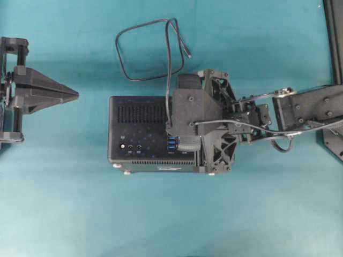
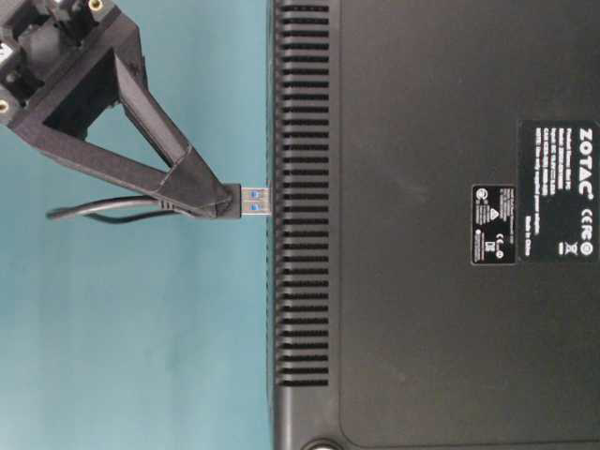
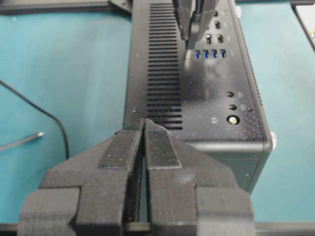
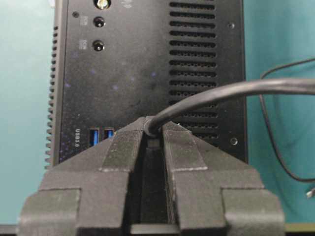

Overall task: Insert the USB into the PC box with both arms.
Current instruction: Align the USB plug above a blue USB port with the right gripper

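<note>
The PC box (image 1: 142, 134), a black mini case w/ vent slots, is seen lying on the teal table (image 1: 171, 225) near the middle of the overhead view, port face up. On that face a row of blue USB ports (image 1: 171, 143) is visible, plus round sockets (image 1: 130, 145) toward the left end. Small silver feet (image 1: 127, 172) are seen along the lower edge. In the table-level view a ZOTAC label (image 2: 562, 187) is read on the box's broad panel.

The right gripper (image 1: 172, 130) is positioned over the right part of the box, pointing down at the port face. Its jaws are clamped on the USB plug (image 2: 246, 202): in the table-level view the plug body is pinched at the jaw tips, its silver-and-blue metal end sticking out and reaching the edge of the box; whether it's actually seated in a port cannot be told. In the right wrist view the USB cable (image 4: 236, 91) is seen rising from between the fingers (image 4: 118, 147) and curving off to the right, w/ two blue ports just left of the jaws.

From the gripper, the cable is run up the overhead view and formed into a loose loop (image 1: 144, 51) on the table behind the box; its free end (image 1: 188, 54) is lying nearby.

The left gripper (image 1: 76, 95) is held well apart from the box, at the left edge, tip pointing toward it. Its jaws are pressed together w/ nothing between them, as shown in the left wrist view.
</note>
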`<state>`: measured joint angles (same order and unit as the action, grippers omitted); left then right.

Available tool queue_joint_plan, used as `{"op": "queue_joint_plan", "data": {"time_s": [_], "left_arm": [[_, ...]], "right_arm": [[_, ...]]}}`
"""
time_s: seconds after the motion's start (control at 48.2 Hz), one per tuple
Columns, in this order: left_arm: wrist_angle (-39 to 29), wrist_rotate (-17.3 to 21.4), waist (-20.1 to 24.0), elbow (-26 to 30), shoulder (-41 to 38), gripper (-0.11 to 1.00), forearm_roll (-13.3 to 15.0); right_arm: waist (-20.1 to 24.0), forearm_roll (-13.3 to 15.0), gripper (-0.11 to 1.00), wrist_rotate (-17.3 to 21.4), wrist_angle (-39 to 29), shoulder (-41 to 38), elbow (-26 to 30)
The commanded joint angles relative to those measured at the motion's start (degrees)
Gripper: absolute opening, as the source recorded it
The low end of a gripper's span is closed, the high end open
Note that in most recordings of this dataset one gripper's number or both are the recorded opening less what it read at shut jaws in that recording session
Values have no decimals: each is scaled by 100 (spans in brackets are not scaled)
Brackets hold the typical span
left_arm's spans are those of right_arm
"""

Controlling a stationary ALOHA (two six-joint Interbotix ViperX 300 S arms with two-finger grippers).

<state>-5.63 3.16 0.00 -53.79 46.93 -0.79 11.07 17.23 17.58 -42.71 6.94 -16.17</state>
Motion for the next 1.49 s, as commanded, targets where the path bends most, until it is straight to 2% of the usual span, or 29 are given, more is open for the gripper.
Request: {"op": "queue_joint_plan", "data": {"time_s": [0.0, 1.058, 1.473], "left_arm": [[62, 9, 9, 79, -9, 0, -9], [97, 9, 0, 70, -44, 0, -18], [97, -18, 0, 70, -44, 0, -18]], "right_arm": [[70, -70, 10, 62, -44, 9, 44], [158, -97, 10, 281, -62, -18, -26], [-158, -18, 10, 255, -53, 9, -149]]}}
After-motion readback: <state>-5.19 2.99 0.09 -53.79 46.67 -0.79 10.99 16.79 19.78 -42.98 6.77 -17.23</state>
